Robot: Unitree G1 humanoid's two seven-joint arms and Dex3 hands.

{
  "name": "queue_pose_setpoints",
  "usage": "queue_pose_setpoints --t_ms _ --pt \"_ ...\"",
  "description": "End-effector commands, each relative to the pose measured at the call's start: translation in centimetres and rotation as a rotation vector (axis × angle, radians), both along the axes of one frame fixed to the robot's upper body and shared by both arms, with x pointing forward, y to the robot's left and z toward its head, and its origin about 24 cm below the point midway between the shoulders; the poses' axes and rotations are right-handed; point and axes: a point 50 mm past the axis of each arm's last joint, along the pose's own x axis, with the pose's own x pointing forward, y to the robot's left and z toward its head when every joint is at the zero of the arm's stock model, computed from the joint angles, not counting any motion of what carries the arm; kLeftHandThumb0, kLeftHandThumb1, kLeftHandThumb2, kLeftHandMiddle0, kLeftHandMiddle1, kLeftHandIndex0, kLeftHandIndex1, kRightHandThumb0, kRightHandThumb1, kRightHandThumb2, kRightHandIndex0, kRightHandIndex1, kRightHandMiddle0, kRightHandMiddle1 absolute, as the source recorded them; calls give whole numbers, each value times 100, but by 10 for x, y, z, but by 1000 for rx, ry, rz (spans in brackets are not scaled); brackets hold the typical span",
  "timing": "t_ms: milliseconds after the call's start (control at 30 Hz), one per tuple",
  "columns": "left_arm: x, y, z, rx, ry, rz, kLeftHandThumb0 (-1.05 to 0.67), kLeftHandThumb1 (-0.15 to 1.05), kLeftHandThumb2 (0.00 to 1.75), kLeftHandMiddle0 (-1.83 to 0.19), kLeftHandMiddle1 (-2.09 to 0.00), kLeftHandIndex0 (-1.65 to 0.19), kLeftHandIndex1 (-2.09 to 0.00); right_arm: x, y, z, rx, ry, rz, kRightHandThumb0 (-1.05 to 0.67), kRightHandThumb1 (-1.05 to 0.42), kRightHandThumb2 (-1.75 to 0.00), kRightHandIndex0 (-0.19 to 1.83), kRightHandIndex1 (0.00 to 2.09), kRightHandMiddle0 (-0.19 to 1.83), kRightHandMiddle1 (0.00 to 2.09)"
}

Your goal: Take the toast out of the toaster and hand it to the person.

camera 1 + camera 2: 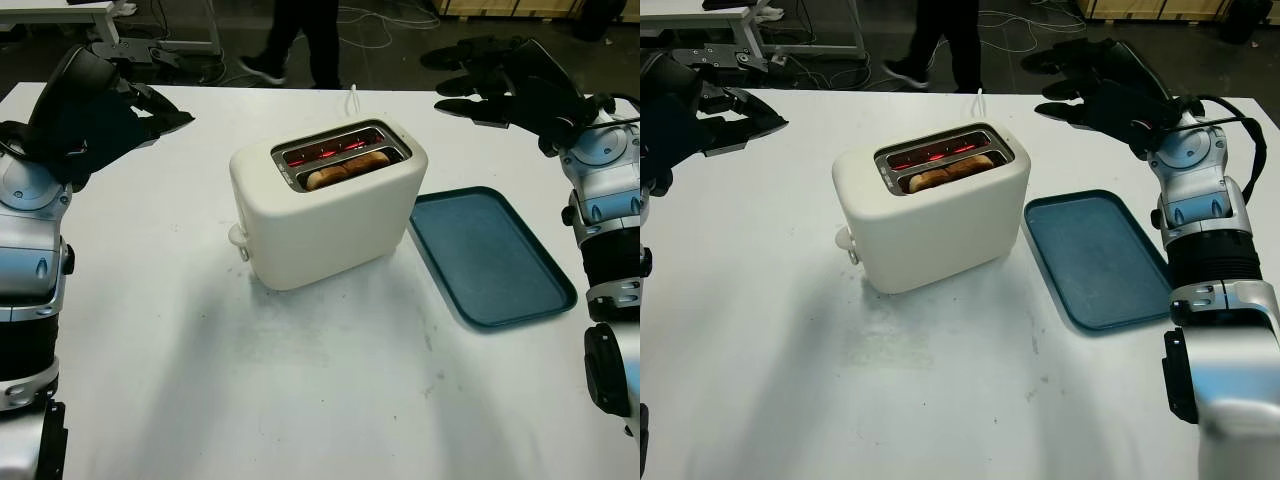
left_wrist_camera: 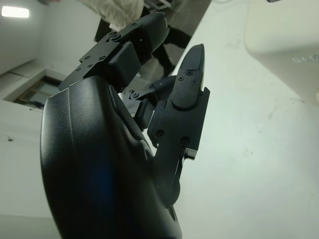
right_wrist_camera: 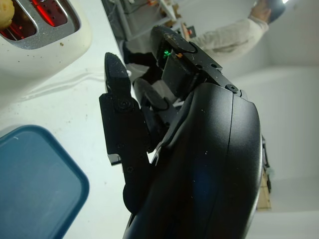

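A white table [image 1: 200,400] was seen, with a cream toaster [image 1: 320,215] at its middle and a blue tray [image 1: 490,255] just beside it. A person [image 1: 300,40] was seen beyond the far edge. The left hand [image 1: 95,105] was held open above the table's far left, the right hand [image 1: 510,85] open above the far right; nothing was grasped. The toast [image 1: 345,167] sat in the near slot, the elements glowing red. Nothing had been done yet, it was judged: lifting and handover remained.
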Motion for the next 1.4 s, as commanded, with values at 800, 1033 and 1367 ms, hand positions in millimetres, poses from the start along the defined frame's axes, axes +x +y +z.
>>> queue_pose_setpoints --t_ms 800,1033,1367 --pt "-1 0 6 22 -7 8 -17 84 20 -54 -97 -64 -51 -2 1 -2 21 -4 8 -19 -92 -8 74 6 70 1" --pt "0 1 5 -21 7 4 -22 83 21 -52 -97 -62 -51 -2 1 -2 24 -2 8 -15 -92 -8 73 6 69 0" --pt "0 0 4 -12 1 7 -19 82 22 -51 -99 -61 -54 -2 0 -4 29 0 17 -17 -92 -8 74 6 69 1"
